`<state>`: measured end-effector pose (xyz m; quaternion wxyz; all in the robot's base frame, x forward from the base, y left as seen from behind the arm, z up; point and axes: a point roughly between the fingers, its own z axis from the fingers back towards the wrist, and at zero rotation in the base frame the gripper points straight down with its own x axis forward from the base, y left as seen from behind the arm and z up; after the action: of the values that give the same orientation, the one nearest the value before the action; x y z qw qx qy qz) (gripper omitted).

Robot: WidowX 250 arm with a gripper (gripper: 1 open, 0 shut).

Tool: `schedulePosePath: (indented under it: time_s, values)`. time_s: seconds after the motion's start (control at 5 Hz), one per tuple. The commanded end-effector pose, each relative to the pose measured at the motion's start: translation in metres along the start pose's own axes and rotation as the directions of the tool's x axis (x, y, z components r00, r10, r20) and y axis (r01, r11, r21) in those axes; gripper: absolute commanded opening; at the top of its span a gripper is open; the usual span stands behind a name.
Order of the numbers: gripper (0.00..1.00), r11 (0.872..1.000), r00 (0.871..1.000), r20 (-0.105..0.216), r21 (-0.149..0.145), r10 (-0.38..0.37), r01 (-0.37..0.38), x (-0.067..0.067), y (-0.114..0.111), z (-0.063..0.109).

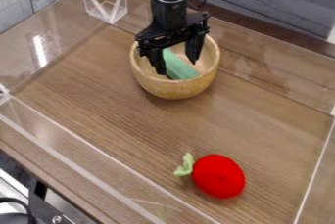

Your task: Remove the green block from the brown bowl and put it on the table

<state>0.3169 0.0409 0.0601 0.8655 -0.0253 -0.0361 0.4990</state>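
The light tan brown bowl [167,82] stands on the table [157,140] toward the back. Inside it lies the mint green block [182,67], leaning across the bowl's hollow. My black gripper [173,50] hangs straight down over the bowl, open wide, with one finger on each side of the block's upper end. The fingertips reach just inside the rim. Nothing is clamped between them, and the gripper's body hides the block's far end.
A red plush fruit [217,175] with a green leaf lies near the front right. Low clear acrylic walls [53,52] edge the tabletop, and a clear bracket [105,5] stands at the back left.
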Motion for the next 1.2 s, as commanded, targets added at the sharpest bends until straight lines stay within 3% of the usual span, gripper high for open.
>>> schedulePosePath:
  time_s: [0.0, 0.8, 1.0]
  values:
    - [1.00, 0.999, 0.999, 0.046, -0.039, -0.010, 0.012, 0.0020, -0.0068, 0.0158]
    - [1.00, 0.999, 0.996, 0.084, -0.027, -0.029, 0.032, -0.0028, -0.0104, 0.0185]
    - [1.00, 1.000, 0.997, 0.069, -0.014, -0.017, 0.018, -0.0030, -0.0103, 0.0097]
